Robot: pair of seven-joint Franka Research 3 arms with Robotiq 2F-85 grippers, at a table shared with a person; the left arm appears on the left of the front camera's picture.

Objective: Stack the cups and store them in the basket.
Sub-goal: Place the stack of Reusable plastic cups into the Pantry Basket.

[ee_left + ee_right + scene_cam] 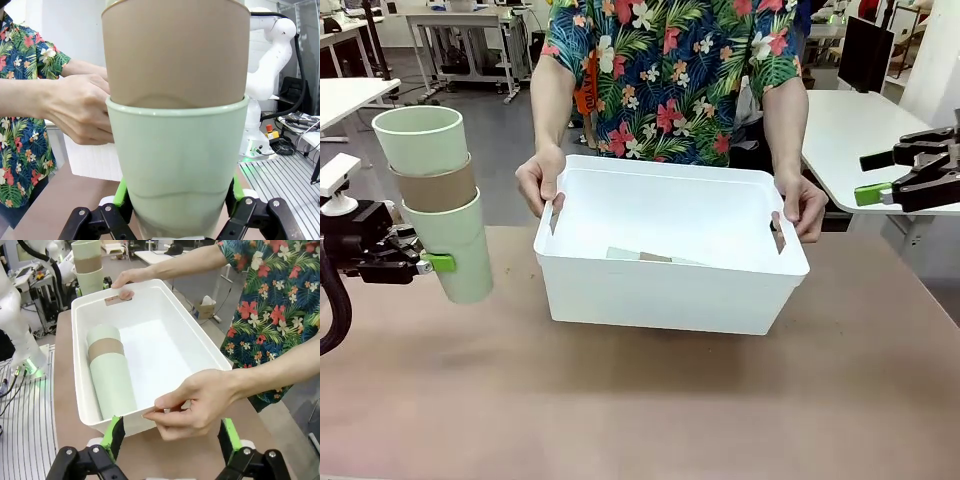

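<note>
My left gripper [432, 263] is shut on a stack of three cups [435, 195], mint, tan and mint, held in the air left of the basket [660, 295] and leaning slightly. In the left wrist view the stack of cups [177, 145] sits between the green pads [121, 192] of the left gripper [178, 200]. A second stack of three cups [107, 372] lies on its side inside the basket [165, 347]. My right gripper [171, 440] is open, just short of the basket's near end. It hangs above the table's right side [872, 177].
A person across the table grips the basket by both short ends, one hand [538, 180] at the left handle and one hand [805, 208] at the right. That hand [197, 405] lies close ahead of my right gripper. Brown table [640, 410] stretches in front of the basket.
</note>
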